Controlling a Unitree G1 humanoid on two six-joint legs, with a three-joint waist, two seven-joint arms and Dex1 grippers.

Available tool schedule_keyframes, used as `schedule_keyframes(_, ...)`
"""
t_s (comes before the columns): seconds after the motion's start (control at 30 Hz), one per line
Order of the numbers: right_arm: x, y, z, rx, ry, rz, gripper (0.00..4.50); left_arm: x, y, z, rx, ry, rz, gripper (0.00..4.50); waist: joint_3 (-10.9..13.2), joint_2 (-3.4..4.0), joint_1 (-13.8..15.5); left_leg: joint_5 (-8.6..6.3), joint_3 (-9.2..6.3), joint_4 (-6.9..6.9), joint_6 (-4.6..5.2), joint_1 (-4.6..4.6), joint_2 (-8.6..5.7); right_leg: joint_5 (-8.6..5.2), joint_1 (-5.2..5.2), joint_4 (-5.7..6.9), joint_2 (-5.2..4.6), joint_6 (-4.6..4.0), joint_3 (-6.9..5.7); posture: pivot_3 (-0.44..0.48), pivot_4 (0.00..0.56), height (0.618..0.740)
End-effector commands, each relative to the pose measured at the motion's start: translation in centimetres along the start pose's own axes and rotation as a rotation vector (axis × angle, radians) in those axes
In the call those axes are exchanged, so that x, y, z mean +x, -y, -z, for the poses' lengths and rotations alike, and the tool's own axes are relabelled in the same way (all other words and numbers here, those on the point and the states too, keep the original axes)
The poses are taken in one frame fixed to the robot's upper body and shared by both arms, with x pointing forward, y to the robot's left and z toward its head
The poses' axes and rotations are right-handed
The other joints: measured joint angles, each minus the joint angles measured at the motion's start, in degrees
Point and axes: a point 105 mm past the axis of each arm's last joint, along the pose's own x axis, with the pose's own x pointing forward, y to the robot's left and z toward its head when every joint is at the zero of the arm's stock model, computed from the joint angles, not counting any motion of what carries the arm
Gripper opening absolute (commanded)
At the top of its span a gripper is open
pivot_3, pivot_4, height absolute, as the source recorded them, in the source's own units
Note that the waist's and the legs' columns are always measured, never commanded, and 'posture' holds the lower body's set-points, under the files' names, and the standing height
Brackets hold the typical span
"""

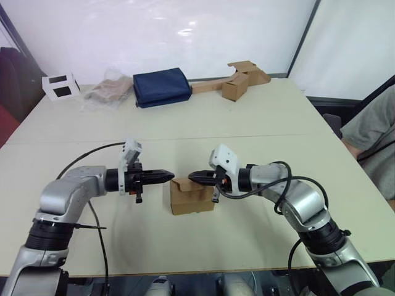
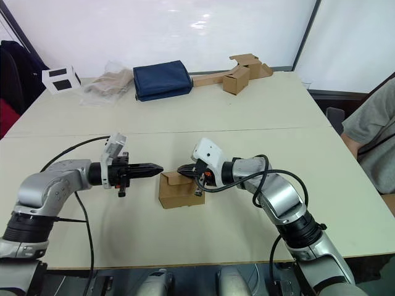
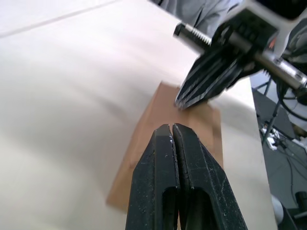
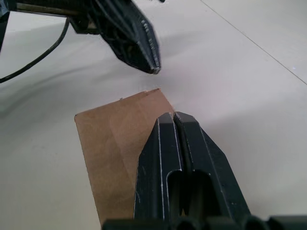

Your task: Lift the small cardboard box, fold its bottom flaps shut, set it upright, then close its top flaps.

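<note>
The small cardboard box (image 1: pixel 192 197) stands on the table between my two arms, plain brown. Its upper face looks closed, with the top flaps (image 4: pixel 110 148) lying roughly flat; the bottom flaps are hidden underneath. My left gripper (image 1: pixel 168 176) is shut and points at the box's upper left edge from just beside it, holding nothing. My right gripper (image 1: pixel 192 178) is also shut, its tip resting on or just above the box's top. In the left wrist view my shut fingers (image 3: pixel 171 130) hover over the box (image 3: pixel 209 128), facing the right gripper (image 3: pixel 181 101).
Along the far edge of the table lie a white cube with black squares (image 1: pixel 60 86), a clear bag of beige stuff (image 1: pixel 110 92), a navy bag (image 1: pixel 162 87) and a brown box joined to long cardboard strips (image 1: pixel 237 81). A person (image 1: pixel 373 132) sits at the right.
</note>
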Motion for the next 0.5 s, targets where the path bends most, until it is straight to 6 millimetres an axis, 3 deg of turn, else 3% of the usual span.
schedule_keyframes(0.03,0.0,-0.2,-0.9,-0.033,0.026,-0.004,0.0,0.8,-0.3,-0.1,0.034,-0.009,-0.004,0.05,0.0,0.0,-0.07,0.0,0.0,0.0,0.0,0.0,0.0,0.0,-0.01,0.0,0.0,0.0,0.0,0.0,0.15,0.74)
schedule_keyframes(0.23,-0.3,-0.5,-1.0,-0.027,0.039,0.003,0.0,1.7,-0.7,0.9,0.03,-0.034,0.001,0.05,0.0,0.0,-0.11,0.0,0.0,-0.01,0.0,0.0,0.0,0.0,-0.01,0.01,0.01,0.0,0.0,0.0,0.15,0.74)
schedule_keyframes(0.5,-1.4,-2.6,-0.4,-0.011,0.043,-0.087,0.0,2.1,-0.5,-0.3,0.031,-0.017,0.008,0.05,0.0,0.0,0.18,0.0,-0.01,0.02,0.0,0.0,0.0,0.0,0.02,0.0,0.0,0.0,0.0,0.0,0.15,0.74)
